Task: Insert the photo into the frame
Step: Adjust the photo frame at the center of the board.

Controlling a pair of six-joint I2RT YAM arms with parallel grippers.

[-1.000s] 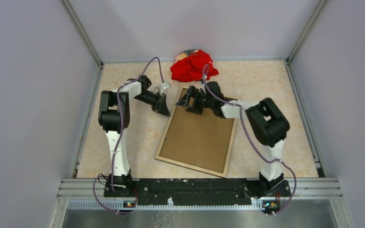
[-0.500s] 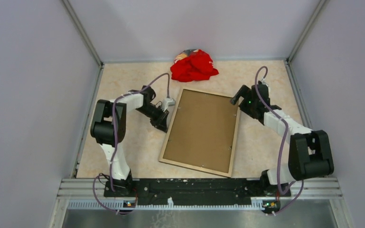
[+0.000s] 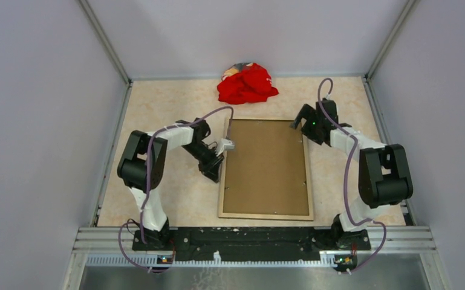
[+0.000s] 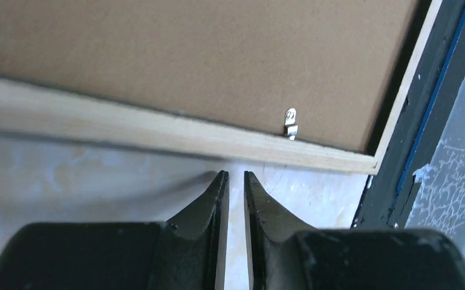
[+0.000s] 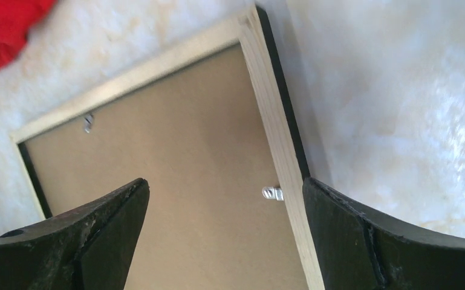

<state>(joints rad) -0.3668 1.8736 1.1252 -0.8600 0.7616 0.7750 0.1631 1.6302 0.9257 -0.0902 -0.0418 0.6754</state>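
Grey walls (image 3: 36, 121), beige marbled tabletop (image 3: 169, 103), frame (image 3: 266, 215) back-up, red cloth (image 3: 247, 84) behind, left jaws nearly closed, right jaws wide

The frame (image 3: 266, 169) lies back-up between both arms, a red cloth (image 3: 247, 83) beyond it

The frame (image 3: 266, 215) lay flat on the desk (image 3: 169, 103), back up, between the two arms, with the backing board (image 3: 265, 166) set inside it. A heap of cloth (image 3: 247, 83) lay behind it, near the far wall. The left claw (image 3: 214, 174) sat just beside the frame's left edge; the right claw (image 3: 301, 119) was at its far right corner.
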